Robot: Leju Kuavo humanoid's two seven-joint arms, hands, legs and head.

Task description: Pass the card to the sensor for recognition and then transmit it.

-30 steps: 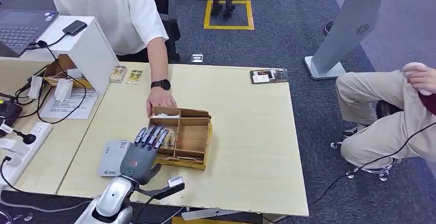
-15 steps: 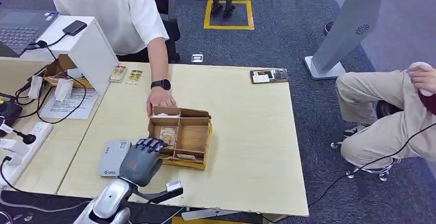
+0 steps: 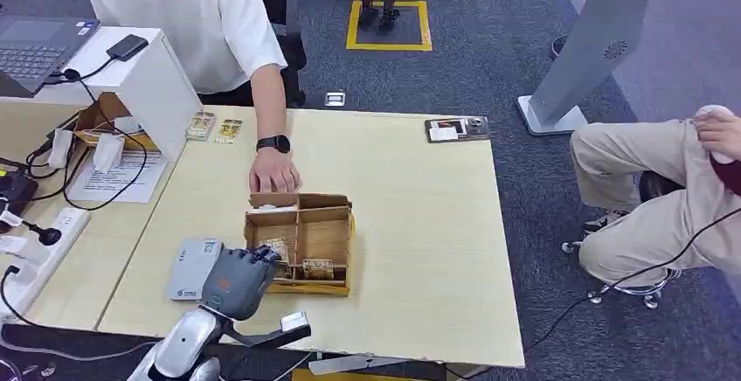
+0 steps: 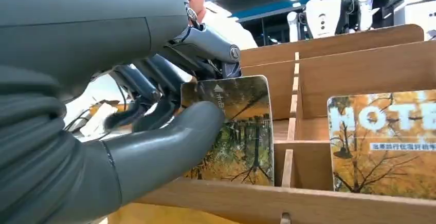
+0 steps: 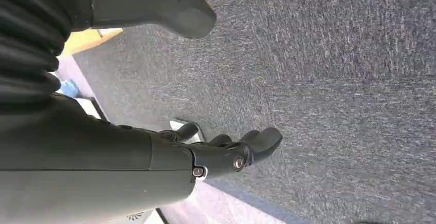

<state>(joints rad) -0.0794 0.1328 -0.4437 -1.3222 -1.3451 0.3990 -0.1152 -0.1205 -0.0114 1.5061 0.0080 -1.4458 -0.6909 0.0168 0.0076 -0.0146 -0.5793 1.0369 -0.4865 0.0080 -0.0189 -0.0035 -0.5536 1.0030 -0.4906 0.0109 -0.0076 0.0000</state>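
Left robot hand pinches the autumn-print plastic card between thumb and fingers, standing in the near-left compartment of the compartmented wooden box. It should lift straight up, clear of the dividers, then swing to the flat grey sensor pad just left of the box on the pale worktop. Beyond the box rests a person's hand.

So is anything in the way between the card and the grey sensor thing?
Only the box's low wooden wall. The left robot hand pinches the card inside the box, and the sensor lies right beside it on the table.
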